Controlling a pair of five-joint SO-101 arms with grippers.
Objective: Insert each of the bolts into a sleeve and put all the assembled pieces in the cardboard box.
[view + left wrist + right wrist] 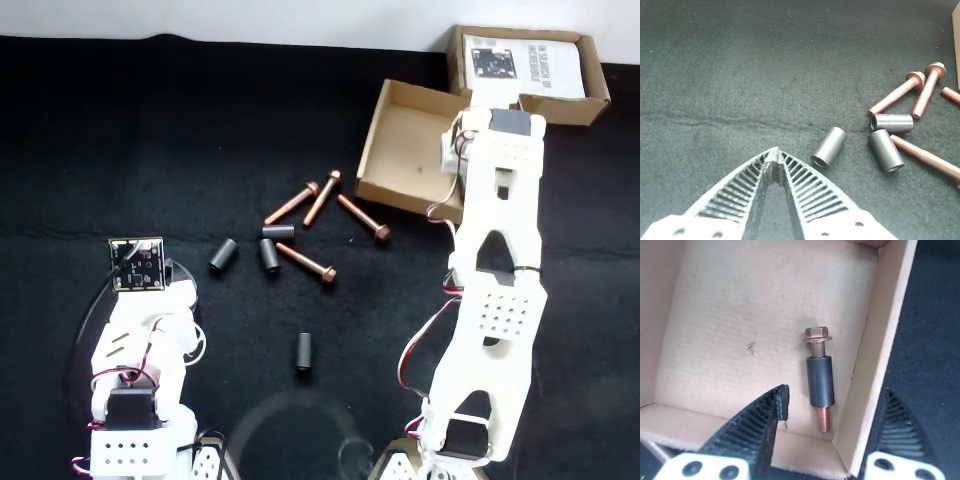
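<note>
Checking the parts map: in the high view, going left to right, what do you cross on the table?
left arm → leftmost sleeve → lone near sleeve → rightmost bolt → cardboard box. The mid-table cluster of sleeves and bolts overlaps sideways, so it is left out.

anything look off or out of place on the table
Nothing is damaged or spilled. One sleeve lies alone, apart from the other sleeves and loose bolts, which are grouped together. The cardboard box sits turned at an angle, with one assembled piece lying flat inside.
</note>
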